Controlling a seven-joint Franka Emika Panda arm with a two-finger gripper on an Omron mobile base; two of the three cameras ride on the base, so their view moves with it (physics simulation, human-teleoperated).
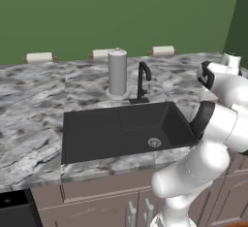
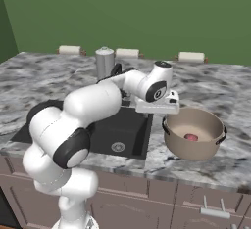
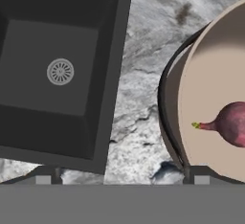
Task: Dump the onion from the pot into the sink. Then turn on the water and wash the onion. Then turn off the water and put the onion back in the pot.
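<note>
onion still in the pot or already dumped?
In the pot. The onion lies inside the upright pot on the counter; the sink holds nothing.

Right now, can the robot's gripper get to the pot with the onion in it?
Probably yes. The gripper hangs open just above the pot, near its left rim, with nothing between them. The onion lies in the pot, beside the sink.

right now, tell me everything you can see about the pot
The pot is wide, round and tan-beige, with a matte look and a dark side handle at each end. It stands upright on the counter just right of the sink, apart from its edge. The onion lies inside on the bottom. The claw hangs open over the near left rim, not gripping it.
</note>
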